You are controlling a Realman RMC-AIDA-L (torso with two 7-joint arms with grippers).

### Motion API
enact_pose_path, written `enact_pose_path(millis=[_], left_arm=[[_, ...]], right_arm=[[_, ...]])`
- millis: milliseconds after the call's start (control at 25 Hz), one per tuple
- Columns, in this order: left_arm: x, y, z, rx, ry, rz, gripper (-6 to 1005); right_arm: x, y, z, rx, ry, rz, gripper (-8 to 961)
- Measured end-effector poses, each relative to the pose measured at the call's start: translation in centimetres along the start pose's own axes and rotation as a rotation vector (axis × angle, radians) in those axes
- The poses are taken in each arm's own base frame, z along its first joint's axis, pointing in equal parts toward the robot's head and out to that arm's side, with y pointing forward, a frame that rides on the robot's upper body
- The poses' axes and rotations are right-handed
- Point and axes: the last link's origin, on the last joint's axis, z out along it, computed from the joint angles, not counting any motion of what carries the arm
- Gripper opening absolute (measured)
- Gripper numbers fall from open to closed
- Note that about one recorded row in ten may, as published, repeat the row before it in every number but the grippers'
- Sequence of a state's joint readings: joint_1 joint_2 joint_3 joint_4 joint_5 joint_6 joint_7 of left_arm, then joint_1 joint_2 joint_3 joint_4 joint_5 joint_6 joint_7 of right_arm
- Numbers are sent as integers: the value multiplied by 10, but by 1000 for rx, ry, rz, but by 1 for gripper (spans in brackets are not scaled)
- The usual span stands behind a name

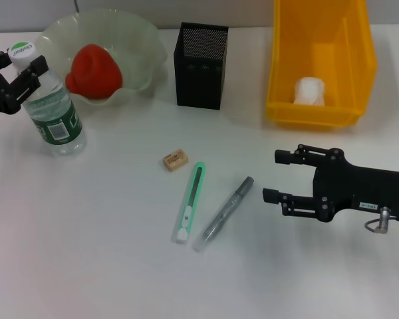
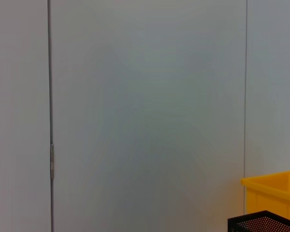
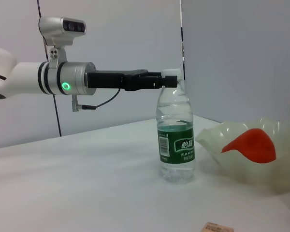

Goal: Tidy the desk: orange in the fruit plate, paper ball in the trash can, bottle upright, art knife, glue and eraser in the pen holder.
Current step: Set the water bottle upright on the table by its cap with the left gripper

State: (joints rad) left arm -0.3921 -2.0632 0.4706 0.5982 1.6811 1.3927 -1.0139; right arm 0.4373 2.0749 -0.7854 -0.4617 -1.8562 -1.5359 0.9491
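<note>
Open-jawed, the right gripper [image 1: 271, 175] hovers at the near right, the glue [image 1: 225, 212] just to its left, long axis slanting near-left to far-right (knife alongside). Far left, the left gripper [image 1: 28, 74] clasps the upright bottle [image 1: 52, 113] at the neck.

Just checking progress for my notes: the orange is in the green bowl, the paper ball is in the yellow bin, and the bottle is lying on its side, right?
Not quite. The head view shows the bottle standing upright, the left gripper at its neck. The orange is in the green bowl and the paper ball in the yellow bin.
</note>
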Motion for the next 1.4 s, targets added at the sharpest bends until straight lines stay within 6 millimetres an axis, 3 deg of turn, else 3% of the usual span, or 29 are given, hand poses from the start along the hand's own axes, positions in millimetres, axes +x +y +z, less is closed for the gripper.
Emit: enact_pose_path(millis=[1280,1400], left_arm=[[0,-1,2,9,-4,2,565],[0,0,2,5,-3,1,788]], right_arm=[[0,0,0,0,0,1,748],[0,0,0,0,0,1,745]])
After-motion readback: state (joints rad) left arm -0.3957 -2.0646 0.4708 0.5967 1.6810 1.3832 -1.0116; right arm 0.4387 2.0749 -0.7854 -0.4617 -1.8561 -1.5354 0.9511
